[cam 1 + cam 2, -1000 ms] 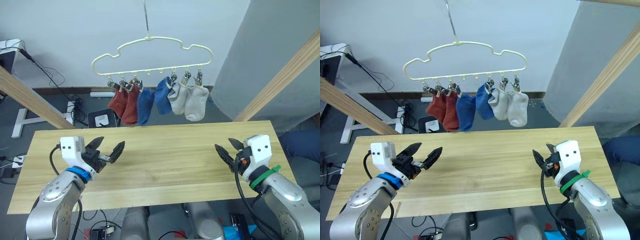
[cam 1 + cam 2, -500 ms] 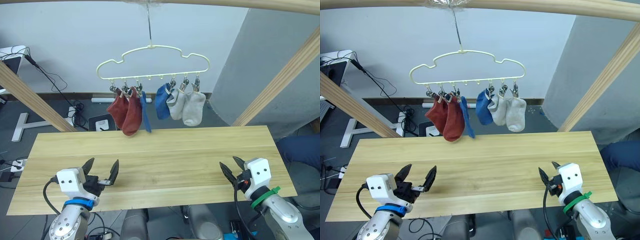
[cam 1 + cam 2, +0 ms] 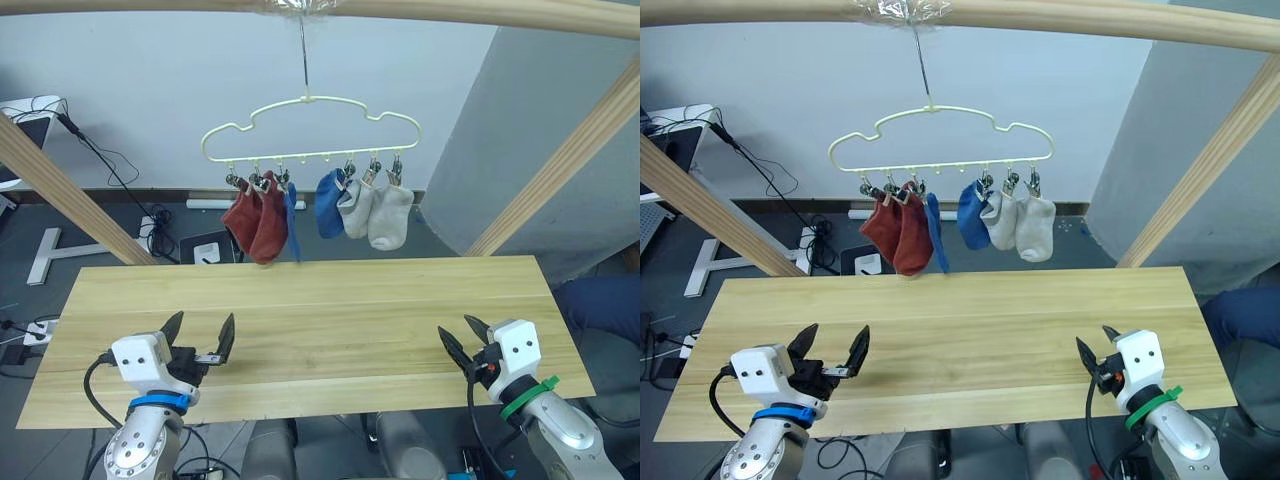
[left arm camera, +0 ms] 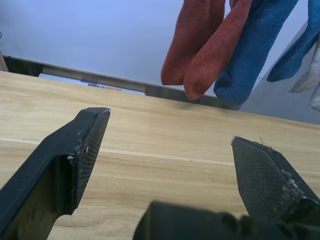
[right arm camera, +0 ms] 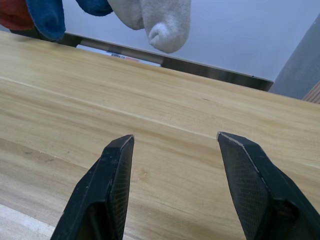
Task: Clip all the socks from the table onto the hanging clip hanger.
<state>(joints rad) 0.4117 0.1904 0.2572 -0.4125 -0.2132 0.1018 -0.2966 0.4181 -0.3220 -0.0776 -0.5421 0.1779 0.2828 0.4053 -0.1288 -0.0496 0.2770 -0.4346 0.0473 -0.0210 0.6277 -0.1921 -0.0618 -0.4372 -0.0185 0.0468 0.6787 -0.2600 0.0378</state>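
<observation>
**All six socks clipped; claws parked low over a bare bench**

Head views: the clip hanger [image 3: 310,125] hangs from the wooden beam by its hook, well above the far edge of the bench [image 3: 330,290]. Two rust red socks [image 3: 254,212] sit at its left, a blue sock [image 3: 291,218] turned edge-on beside them, a second blue sock [image 3: 328,200] past a small gap, then two grey socks [image 3: 380,210] at the right. No sock lies on the wood, so the job reads as finished. The sensible step now is to keep both arms low and away from the hanger so nothing gets knocked loose. The left claw [image 3: 198,337] sits over the near left part of the bench, spread wide and empty. The right claw [image 3: 462,343] sits over the near right part, also spread and empty. Both point toward the far edge.

Left wrist view: the left claw's fingers [image 4: 82,145] stand far apart with only wood between them; the red and blue socks hang beyond.

Right wrist view: the right claw's fingers [image 5: 116,172] are apart above the planks, holding nothing, a grey sock toe [image 5: 167,30] hanging ahead.
</observation>
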